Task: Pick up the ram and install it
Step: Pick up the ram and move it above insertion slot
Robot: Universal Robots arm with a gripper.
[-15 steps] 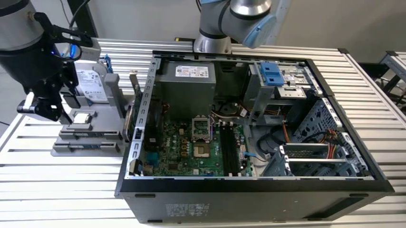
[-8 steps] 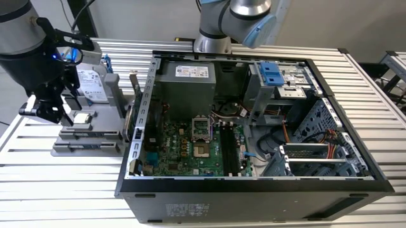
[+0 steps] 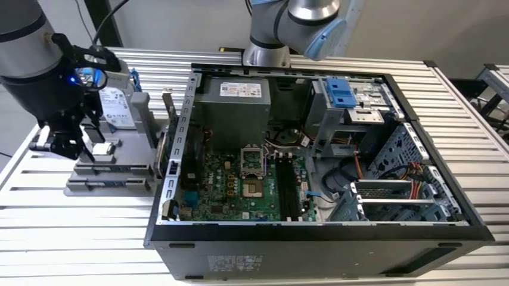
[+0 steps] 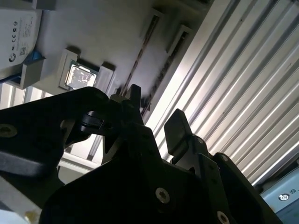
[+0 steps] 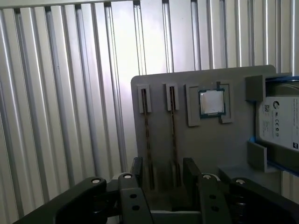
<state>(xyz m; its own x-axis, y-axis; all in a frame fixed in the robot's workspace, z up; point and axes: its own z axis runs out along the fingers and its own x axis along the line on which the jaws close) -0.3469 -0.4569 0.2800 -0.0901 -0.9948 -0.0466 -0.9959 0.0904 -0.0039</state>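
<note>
claw (image 5: pixel 163 173) apart, empty, above holder (image 5: pixel 210 144); ram (image 5: pixel 173 130) on edge in slot beneath, top edge free for pinching; twin stick (image 5: pixel 145 130) alongside.

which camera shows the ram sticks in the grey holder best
First wrist view: both ram sticks seen edge-on, nearly full length. The second wrist view shows them as dark slivers partly behind the gripper. Exterior view: too small to tell.
</note>
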